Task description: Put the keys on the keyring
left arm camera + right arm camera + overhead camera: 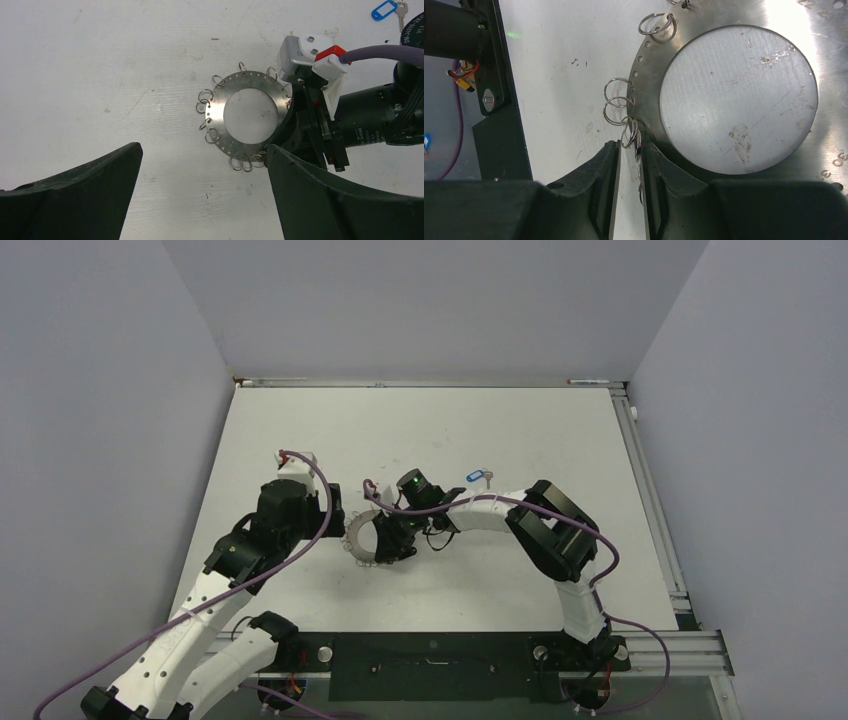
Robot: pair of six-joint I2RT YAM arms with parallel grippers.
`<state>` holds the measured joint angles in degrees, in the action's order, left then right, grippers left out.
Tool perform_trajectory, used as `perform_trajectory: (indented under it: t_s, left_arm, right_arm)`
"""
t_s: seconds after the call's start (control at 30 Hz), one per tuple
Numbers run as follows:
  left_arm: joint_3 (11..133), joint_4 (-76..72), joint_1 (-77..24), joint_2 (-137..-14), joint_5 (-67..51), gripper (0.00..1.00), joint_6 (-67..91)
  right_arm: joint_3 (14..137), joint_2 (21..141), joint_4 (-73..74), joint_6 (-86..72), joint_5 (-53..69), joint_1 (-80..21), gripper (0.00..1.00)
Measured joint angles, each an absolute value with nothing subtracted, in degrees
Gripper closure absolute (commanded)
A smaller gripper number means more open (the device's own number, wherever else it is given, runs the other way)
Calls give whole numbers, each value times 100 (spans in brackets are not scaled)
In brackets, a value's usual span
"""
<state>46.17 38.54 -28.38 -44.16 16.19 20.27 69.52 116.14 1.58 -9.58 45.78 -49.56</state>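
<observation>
The keyring (218, 101) is a flat grey metal ring lying on the white table with small wire loops round its rim, also seen from above (362, 532). My left gripper (205, 200) hovers just short of it, jaws wide open and empty. My right gripper (630, 150) is at the ring's opposite edge (392, 545), its jaws nearly together with a thin gap. Several wire loops (618, 102) of the keyring (649, 75) reach into that gap. A key with a blue tag (384, 10) lies apart on the table, beyond the right arm (478, 477).
The right wrist's motor and purple cable (370, 120) crowd the ring's right side. Grey walls enclose the table, with a metal rail (650, 500) along its right edge. Bare white tabletop (480, 430) stretches behind the arms.
</observation>
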Motion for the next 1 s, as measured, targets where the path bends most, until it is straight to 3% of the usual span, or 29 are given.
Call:
perform_trajectory:
  t_s: [0.43,0.73,1.0]
  left_arm:
    - [4589,3854,-2838,-4416,1619,7,2027]
    - [4589,3854,-2838,-4414,1616,7,2027]
    - [4556,3828,-2838,-4283,1525,9,2016]
  right_arm:
    - [6954,11684,152,-910,4491,-4954,95]
    - [6772,11614,-196,-908,4322,-4956,95]
    - [5933,10694,-467,-775,3214,-5089,95]
